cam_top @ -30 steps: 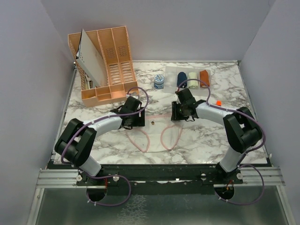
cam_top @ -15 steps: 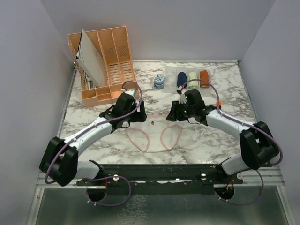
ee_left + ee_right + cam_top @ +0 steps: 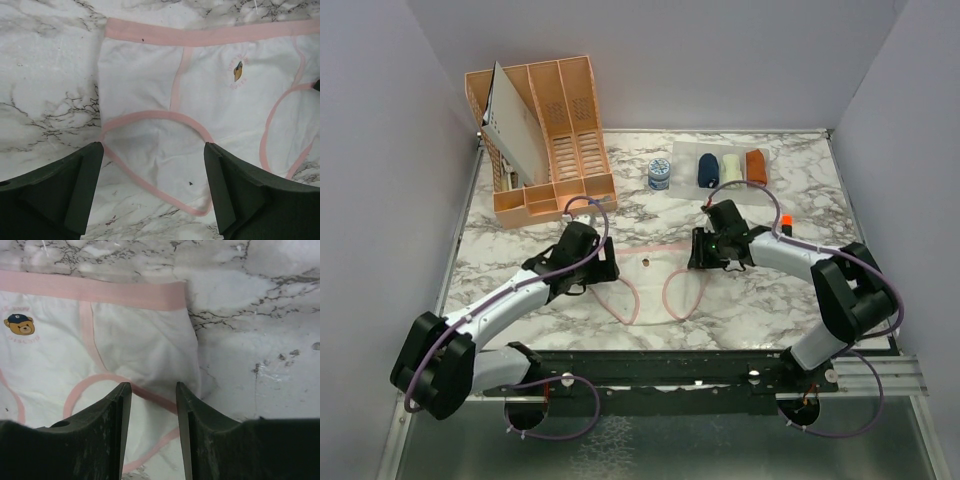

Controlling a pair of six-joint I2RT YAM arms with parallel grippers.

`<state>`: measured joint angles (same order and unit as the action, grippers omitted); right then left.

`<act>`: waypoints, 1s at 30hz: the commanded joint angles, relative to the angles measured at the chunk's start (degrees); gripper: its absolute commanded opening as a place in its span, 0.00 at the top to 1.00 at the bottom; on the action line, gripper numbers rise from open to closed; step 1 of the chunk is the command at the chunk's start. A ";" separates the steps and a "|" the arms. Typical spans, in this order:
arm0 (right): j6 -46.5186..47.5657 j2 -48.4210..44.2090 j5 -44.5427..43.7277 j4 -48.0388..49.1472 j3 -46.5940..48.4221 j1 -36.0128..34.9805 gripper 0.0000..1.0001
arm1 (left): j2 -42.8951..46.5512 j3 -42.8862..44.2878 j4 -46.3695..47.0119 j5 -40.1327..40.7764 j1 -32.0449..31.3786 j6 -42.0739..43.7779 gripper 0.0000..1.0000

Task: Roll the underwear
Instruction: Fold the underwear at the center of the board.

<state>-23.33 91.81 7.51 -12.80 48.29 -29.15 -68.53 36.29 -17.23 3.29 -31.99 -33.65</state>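
Observation:
The whitish-pink underwear (image 3: pixel 652 282) lies spread flat on the marble table between my two grippers, waistband toward the back. In the left wrist view the underwear (image 3: pixel 210 95) shows a small brown logo, and my left gripper (image 3: pixel 152 147) stands wide open over its left leg opening, holding nothing. My right gripper (image 3: pixel 153 386) hovers over the other leg hem of the underwear (image 3: pixel 130 340), its jaws parted with the cloth lying flat beneath them. From above, the left gripper (image 3: pixel 606 268) and right gripper (image 3: pixel 702 255) flank the garment. A rolled navy blue underwear (image 3: pixel 707 170) sits at the back.
A cream roll (image 3: pixel 731 168) and a rust-orange roll (image 3: pixel 756 166) lie beside the navy one. A small blue-and-white tin (image 3: pixel 659 175) stands left of them. A peach organizer tray (image 3: pixel 545 130) fills the back left corner. A small orange object (image 3: pixel 786 219) lies near the right arm.
My left gripper has drawn back toward the near left and opened wider, letting the cloth lie flat. The right gripper has shifted slightly nearer over the right leg.

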 commanded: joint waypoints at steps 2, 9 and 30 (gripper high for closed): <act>2.21 0.87 -7.29 -6.15 1.89 -0.12 0.55 | 3.18 -1.03 -1.92 4.20 0.21 -3.35 0.12; 1.28 -7.02 1.40 -1.79 1.16 -0.12 0.55 | 5.05 -1.41 -5.34 8.73 0.26 -6.16 0.10; -2.69 4.81 4.74 -1.08 9.60 -10.45 0.66 | -2.10 -4.54 -1.00 9.71 3.23 -9.55 0.15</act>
<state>-26.04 95.37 14.57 -12.78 55.59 -38.24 -68.95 32.32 -21.74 12.97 -31.29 -42.94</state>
